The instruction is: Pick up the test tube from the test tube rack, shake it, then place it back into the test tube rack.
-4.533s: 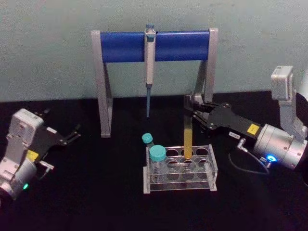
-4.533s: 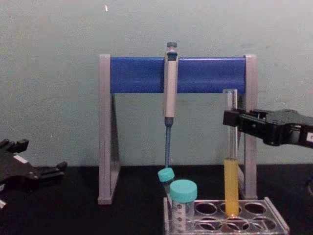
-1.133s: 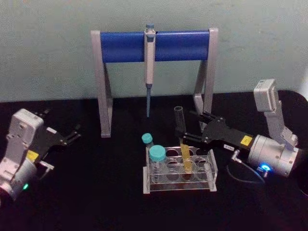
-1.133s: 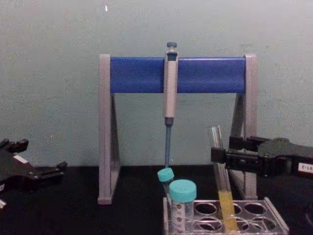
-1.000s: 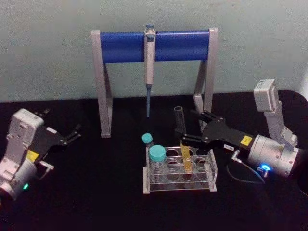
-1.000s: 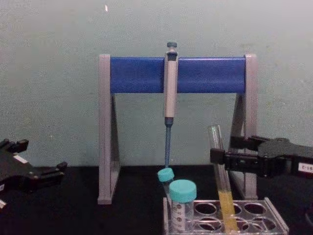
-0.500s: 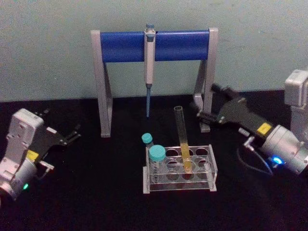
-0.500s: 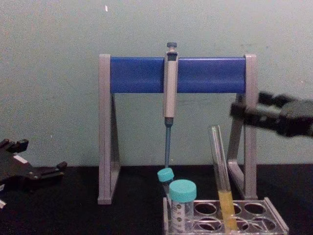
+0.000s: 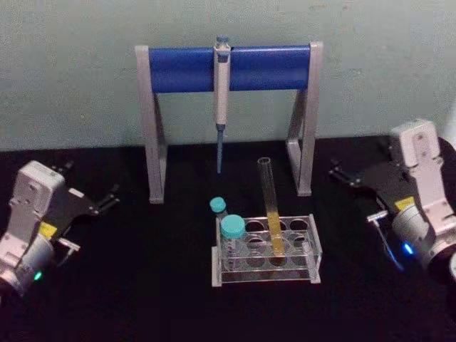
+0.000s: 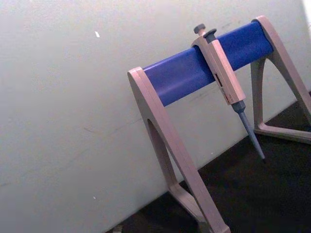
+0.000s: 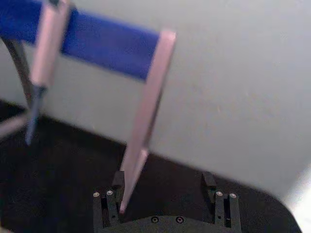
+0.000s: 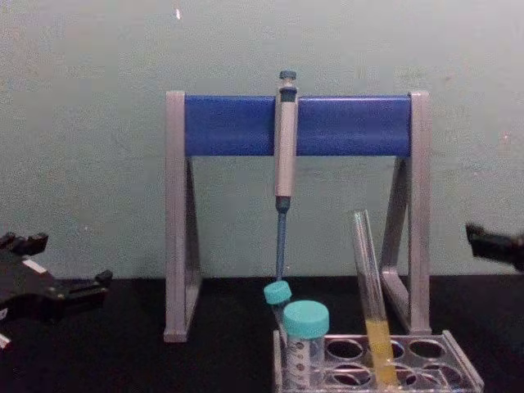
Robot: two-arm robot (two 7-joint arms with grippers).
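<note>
The test tube (image 9: 268, 203) is a long clear glass tube with yellow liquid at the bottom. It stands free in the test tube rack (image 9: 265, 275), leaning a little to the left, and also rises from the rack (image 12: 460, 373) as the test tube (image 12: 368, 286) in the chest view. My right gripper (image 9: 356, 171) is open and empty, well to the right of the rack. In the right wrist view the right gripper (image 11: 164, 183) has its jaws spread wide with nothing between them. My left gripper (image 9: 91, 182) rests open at the far left of the table.
A grey-and-blue pipette stand (image 9: 228, 68) straddles the table behind the rack, with a grey pipette (image 9: 221, 92) hanging from its bar. Two teal-capped tubes (image 9: 232, 228) stand at the rack's left end. The stand's right leg (image 9: 305, 135) lies between rack and right gripper.
My right gripper opened off the test tube and drew back to the right. The tube stays leaning in the rack. The left arm has not moved.
</note>
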